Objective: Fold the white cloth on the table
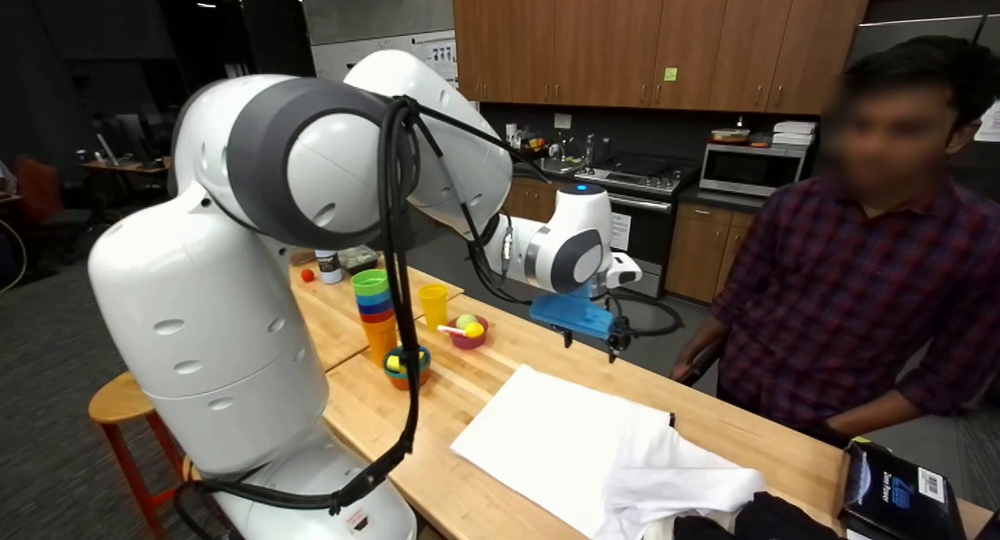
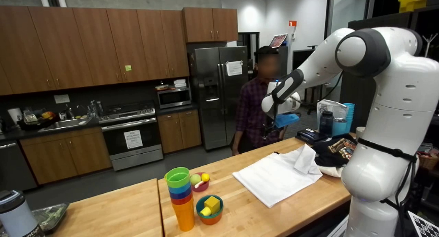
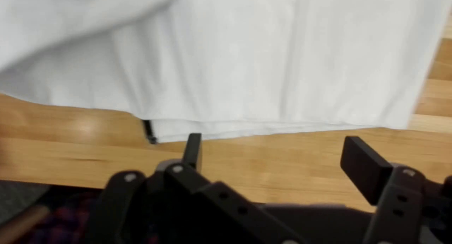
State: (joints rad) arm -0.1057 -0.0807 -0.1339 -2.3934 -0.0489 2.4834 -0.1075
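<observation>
My gripper (image 3: 272, 148) is spread wide, holding nothing, above the table (image 2: 253, 214). On it the cloth (image 2: 274, 180) lies flat at left, bunched at right in both exterior views; its layered edge suggests one fold, so more folding likely remains. In an exterior view, left to right: cups (image 2: 181, 202), bowls (image 2: 210, 220); beyond, stove (image 2: 149, 135), fridge (image 2: 212, 103), man (image 2: 252, 108).

White cloth (image 3: 240, 67) beyond the gripper (image 3: 273, 148)
The fingers (image 3: 364, 166) are spread wide above the table (image 3: 275, 173), near the cloth's layered edge; a fold is laid across the upper left, and a small black piece (image 3: 149, 131) is seen against that edge.
</observation>
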